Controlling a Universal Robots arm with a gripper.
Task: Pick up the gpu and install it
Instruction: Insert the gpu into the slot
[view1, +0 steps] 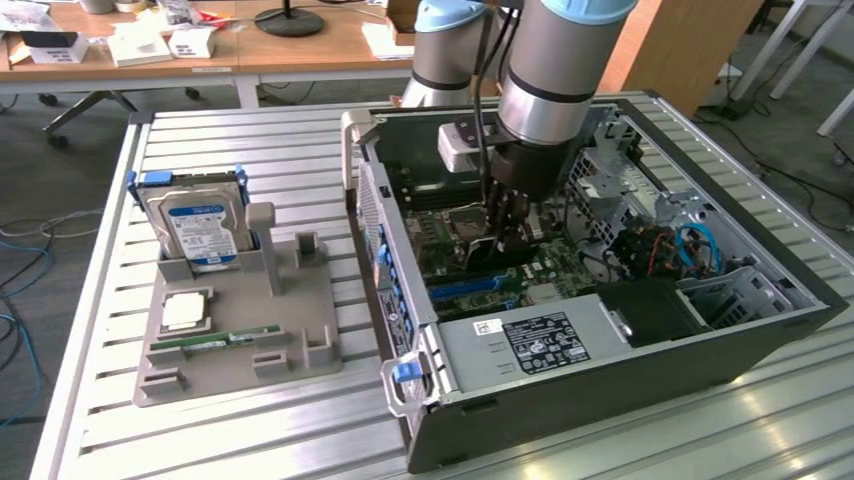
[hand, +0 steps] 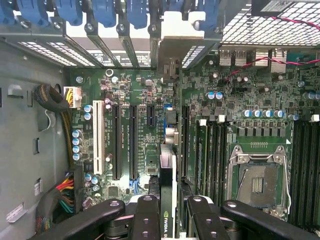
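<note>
The gpu (hand: 167, 165) appears edge-on in the wrist view as a thin dark card, with its silver bracket (hand: 172, 47) at the case's rear slot wall. My gripper (hand: 167, 202) is shut on it, one black finger (hand: 146, 212) on each side. The card hangs over the green motherboard (hand: 125, 90), between the long black expansion slots (hand: 133, 142) and the memory slots. In the exterior view my gripper (view1: 514, 232) reaches down inside the open computer case (view1: 694, 335), with the dark gpu (view1: 497, 262) below it, close to the board.
Beside the case, at the exterior view's left, a grey holder (view1: 240, 345) carries a hard drive (view1: 200, 228), a processor (view1: 184, 312) and a green RAM stick (view1: 214, 342). Inside the case are the power supply (view1: 527, 345), a processor socket (hand: 257, 185) and bundled cables (hand: 62, 195).
</note>
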